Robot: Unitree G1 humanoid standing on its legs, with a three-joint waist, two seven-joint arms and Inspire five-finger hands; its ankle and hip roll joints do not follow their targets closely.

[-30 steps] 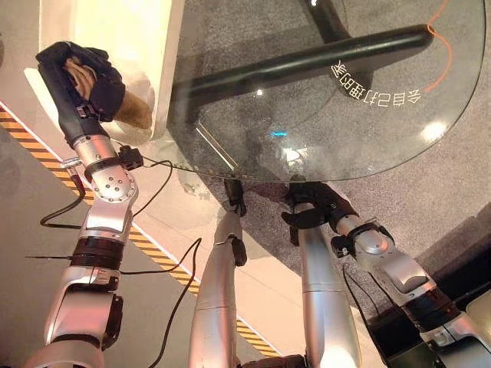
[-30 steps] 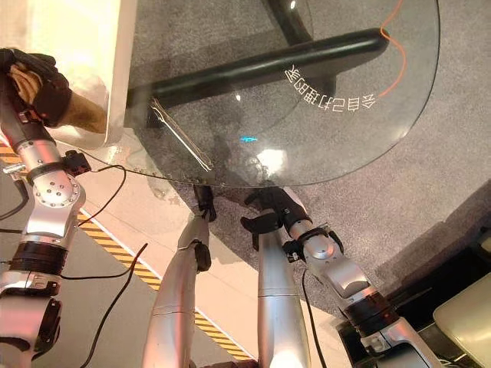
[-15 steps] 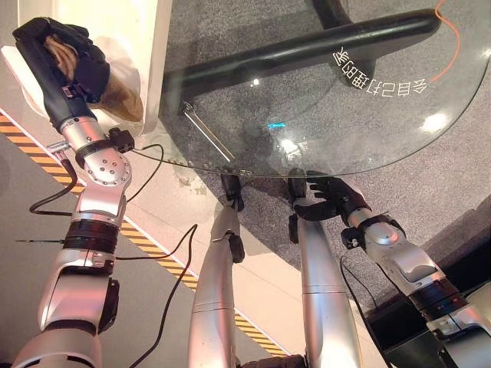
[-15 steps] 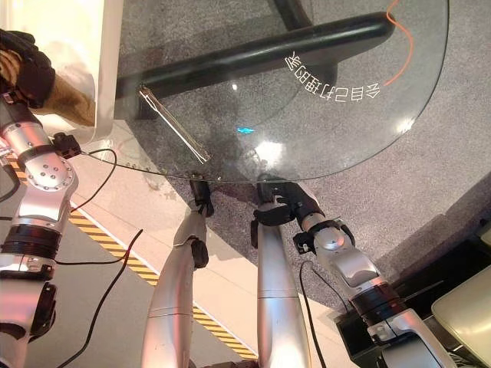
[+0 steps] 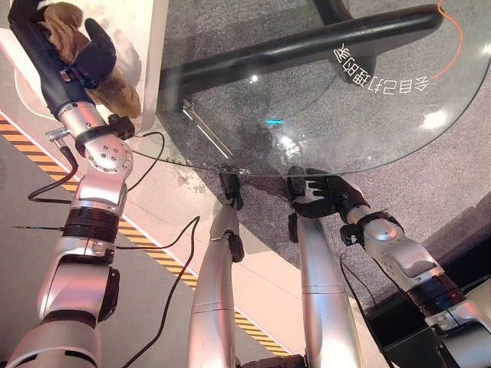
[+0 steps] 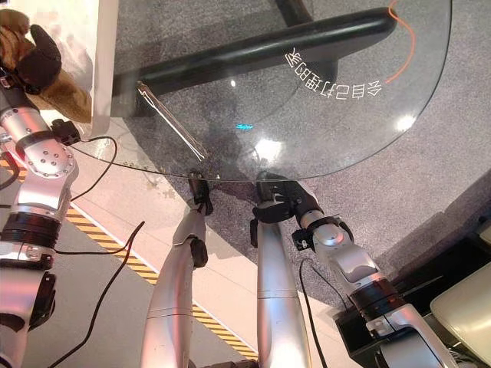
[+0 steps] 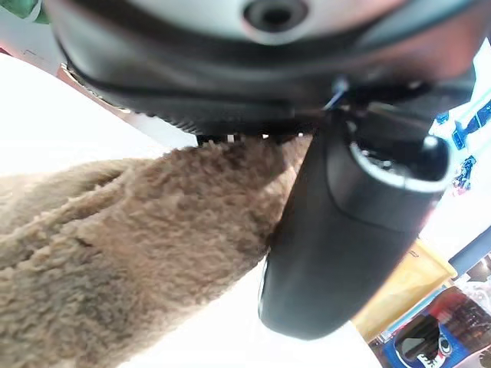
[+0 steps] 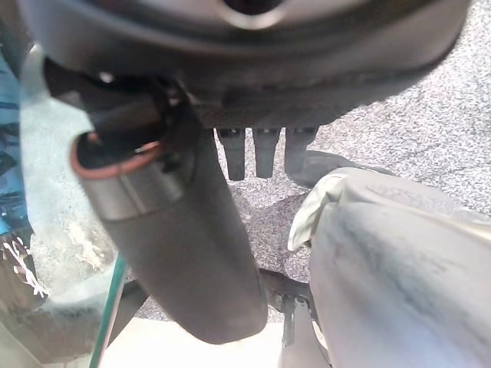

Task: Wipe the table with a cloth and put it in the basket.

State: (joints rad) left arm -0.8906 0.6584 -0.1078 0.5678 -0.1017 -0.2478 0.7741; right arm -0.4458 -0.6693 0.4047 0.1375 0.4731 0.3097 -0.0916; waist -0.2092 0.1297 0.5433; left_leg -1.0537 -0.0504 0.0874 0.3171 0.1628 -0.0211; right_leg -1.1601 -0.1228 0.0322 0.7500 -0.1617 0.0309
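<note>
My left hand (image 5: 57, 57) is raised at the far left, its fingers and thumb (image 7: 345, 230) opening to let go of a brown fluffy cloth (image 7: 130, 245). The cloth (image 5: 121, 90) bunches out of the hand and lies in the white basket (image 5: 153, 54) beside the table. The round glass table (image 5: 360, 115) fills the middle of the eye views. My right hand (image 5: 326, 195) sits low at the table's near edge with its fingers (image 8: 257, 149) relaxed and nothing in it.
A black tubular base (image 5: 307, 57) and grey carpet (image 5: 460, 184) show through the glass. White lettering (image 5: 380, 77) and a thin orange line (image 5: 453, 46) lie on the far right of the table. Yellow-black floor tape (image 5: 146, 245) runs along the left.
My left hand has begun to open and let go of the cloth in the white basket. My right hand has shifted a little right along the table's near edge.
</note>
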